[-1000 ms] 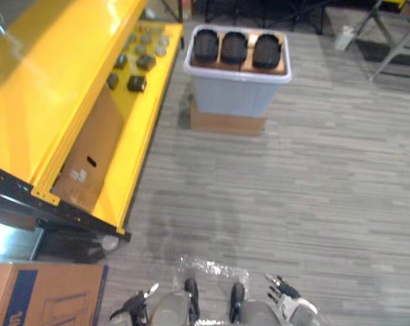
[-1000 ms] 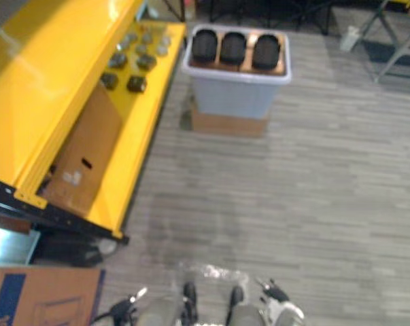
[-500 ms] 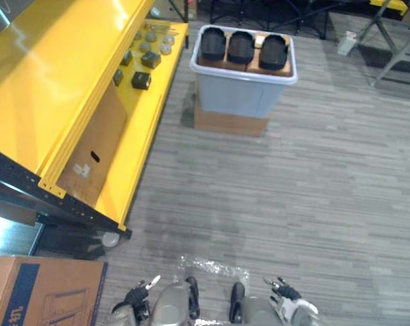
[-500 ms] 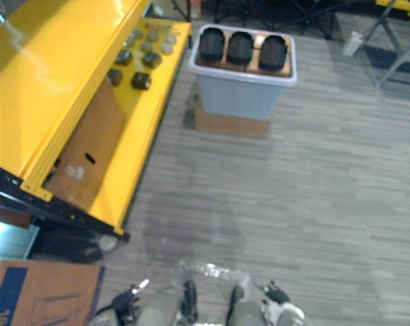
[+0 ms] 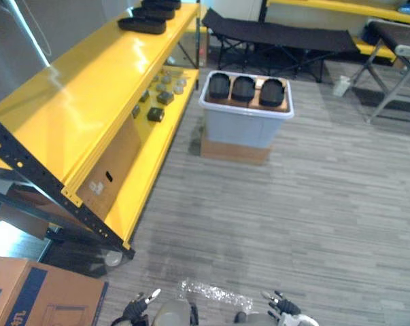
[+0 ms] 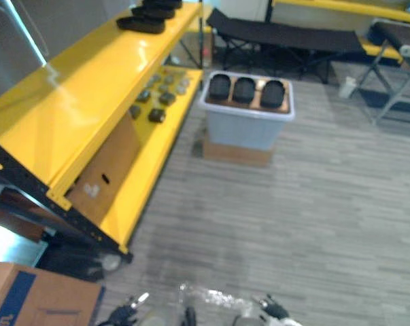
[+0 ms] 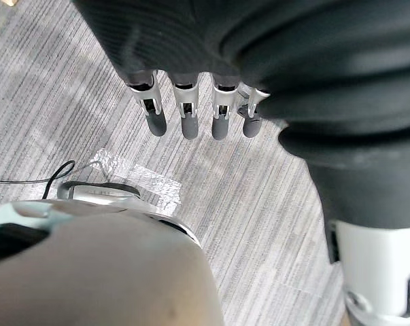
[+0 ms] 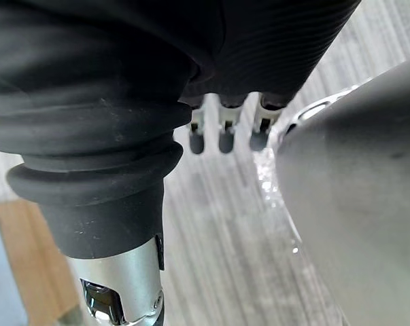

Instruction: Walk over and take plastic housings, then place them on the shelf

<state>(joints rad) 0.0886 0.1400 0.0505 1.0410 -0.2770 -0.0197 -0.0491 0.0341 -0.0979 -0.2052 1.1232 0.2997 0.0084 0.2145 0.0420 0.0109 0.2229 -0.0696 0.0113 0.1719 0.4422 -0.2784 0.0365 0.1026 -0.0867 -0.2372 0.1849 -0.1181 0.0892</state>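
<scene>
Housings (image 5: 243, 88) in bin (image 5: 242, 130), wrist views — left robot hand (image 7: 184, 114), right robot hand (image 8: 226, 133) slack.

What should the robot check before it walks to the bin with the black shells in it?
1. Empty left hand, fingers straight: ok.
2. Empty right hand, fingers straight: ok.
3. Three black plastic housings sit in the grey bin: ok.
4. Bin within reach: not ok, it stands well ahead across the floor.
5. Walking path free: cannot tell, a clear crinkly strip lies on the floor just ahead.
6. Room on top of the yellow shelf: ok, most of it is bare.
</scene>
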